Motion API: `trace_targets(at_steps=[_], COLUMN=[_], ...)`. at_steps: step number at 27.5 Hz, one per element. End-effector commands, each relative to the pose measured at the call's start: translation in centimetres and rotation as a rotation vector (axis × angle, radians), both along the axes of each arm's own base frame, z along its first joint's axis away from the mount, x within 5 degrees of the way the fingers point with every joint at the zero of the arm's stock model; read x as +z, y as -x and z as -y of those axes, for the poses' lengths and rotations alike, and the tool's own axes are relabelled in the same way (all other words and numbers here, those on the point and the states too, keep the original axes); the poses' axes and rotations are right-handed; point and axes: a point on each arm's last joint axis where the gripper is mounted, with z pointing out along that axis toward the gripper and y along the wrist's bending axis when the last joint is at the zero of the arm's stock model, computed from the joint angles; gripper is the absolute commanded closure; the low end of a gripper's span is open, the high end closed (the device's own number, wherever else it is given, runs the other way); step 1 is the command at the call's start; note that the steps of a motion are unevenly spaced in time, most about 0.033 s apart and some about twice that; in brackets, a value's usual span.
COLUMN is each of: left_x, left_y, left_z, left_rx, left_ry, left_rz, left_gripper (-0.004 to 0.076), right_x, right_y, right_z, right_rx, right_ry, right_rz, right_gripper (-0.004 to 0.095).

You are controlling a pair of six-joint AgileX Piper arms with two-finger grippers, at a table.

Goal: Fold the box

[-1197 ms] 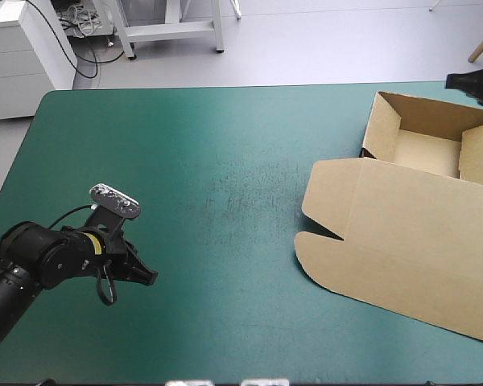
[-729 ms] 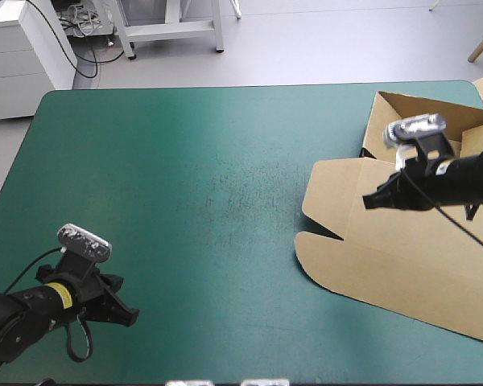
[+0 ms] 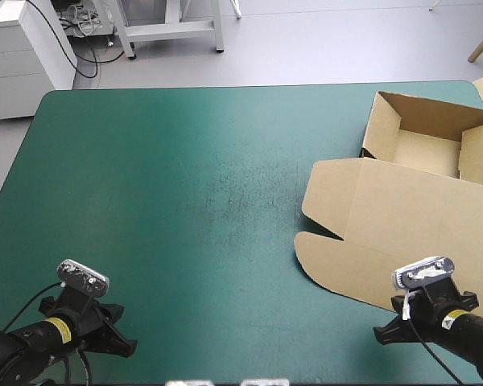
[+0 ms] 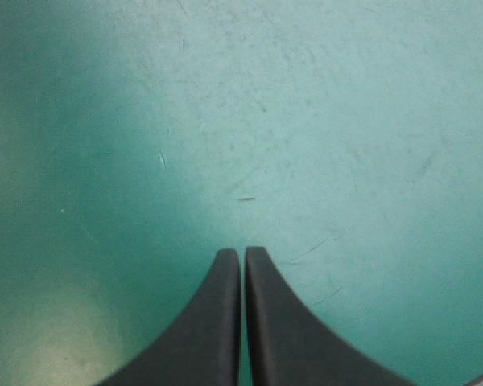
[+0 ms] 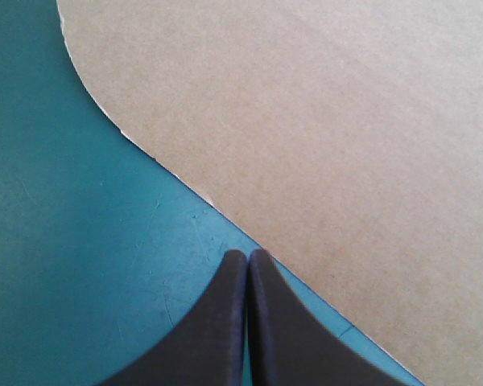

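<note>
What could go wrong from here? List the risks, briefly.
1. The right gripper is shut, its tips beside the near edge of the box, whose lid lies flat on the teal-green cover. Pushing in like this could slide the board rather than lift it.
2. The left gripper is shut over bare cover by the near left corner, far from the box; with nothing bracing it, the tray might shift.

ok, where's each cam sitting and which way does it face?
High: above and behind the robot, facing forward and down at the table; left gripper, right gripper and box show.
Left wrist: above that wrist, looking along its shut gripper onto bare table.
Right wrist: likewise, shut gripper at the box's edge.
Shared: high and right wrist both show the flat lid.
</note>
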Motion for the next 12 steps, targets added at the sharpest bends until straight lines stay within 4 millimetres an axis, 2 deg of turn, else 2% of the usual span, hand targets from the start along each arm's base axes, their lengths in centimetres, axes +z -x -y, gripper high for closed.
trace_targets(at_steps=[1, 12], left_x=[1.06, 1.06], left_y=[-0.44, -0.24], left_z=[0.4, 0.74], left_rx=[-0.006, 0.002], left_ry=[0.051, 0.105], left_rz=[0.068, 0.035], left_gripper=[0.0731, 0.0731], right_x=[1.39, 1.45], right_y=[0.35, 0.68], right_z=[0.06, 0.03], right_rx=[-0.009, -0.023], right_ry=[-0.016, -0.037], right_rz=[0.136, 0.132], right_gripper=[0.0928, 0.0928])
